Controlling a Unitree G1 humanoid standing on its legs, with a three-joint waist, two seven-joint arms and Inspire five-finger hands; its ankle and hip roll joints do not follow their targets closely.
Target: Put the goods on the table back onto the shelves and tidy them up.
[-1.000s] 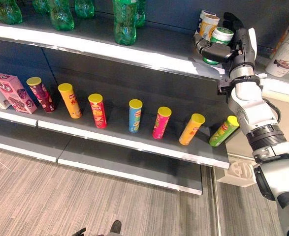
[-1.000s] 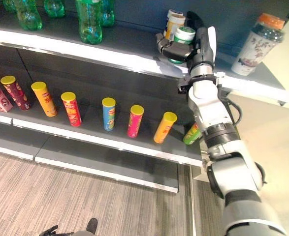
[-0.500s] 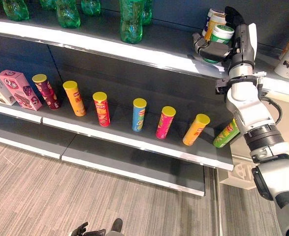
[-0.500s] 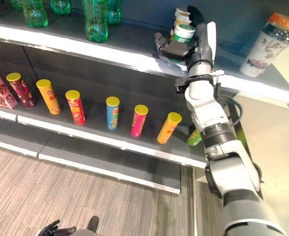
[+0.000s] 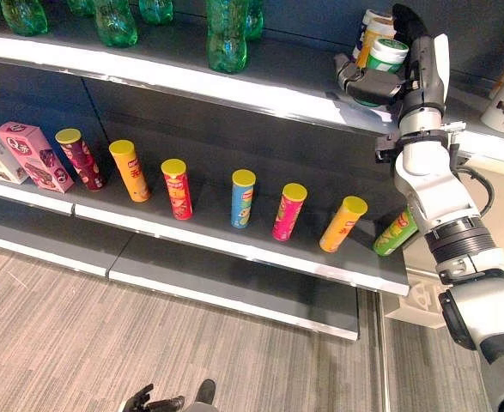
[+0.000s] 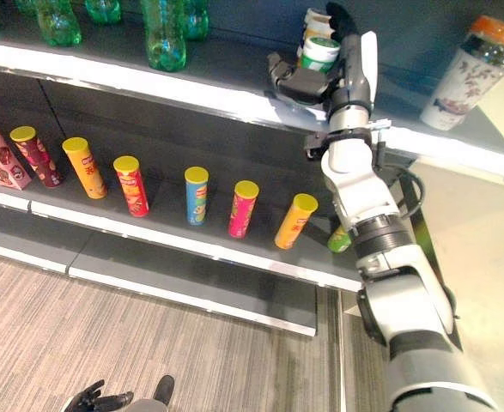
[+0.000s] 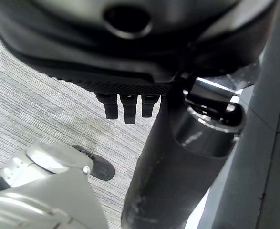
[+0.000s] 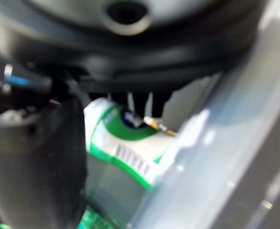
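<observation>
The right robot hand point(image 5: 387, 81) is raised at the top shelf point(image 5: 260, 90), its fingers and thumb open around a green-and-white jar point(image 5: 386, 56) with a white lid. The jar is upright at the shelf's right part, just in front of a cream-and-orange can point(image 5: 373, 34) standing at the back; contact between jar and shelf cannot be told. In the right wrist view the jar point(image 8: 125, 143) is seen between the open thumb and fingers. Further right on the same shelf a patterned bottle with an orange cap point(image 6: 468, 64) is stood. Green bottles point(image 5: 226, 34) are lined along the shelf's left part.

On the middle shelf point(image 5: 234, 249) a row of upright snack tubes point(image 5: 242, 198) with yellow lids is spaced out, the rightmost green tube point(image 5: 395, 233) leaning. A pink box point(image 5: 33, 157) is placed at the row's left end.

The left robot hand point(image 7: 126, 106) is shown hanging over the floor point(image 5: 106, 343), fingers roughly straight, nothing held.
</observation>
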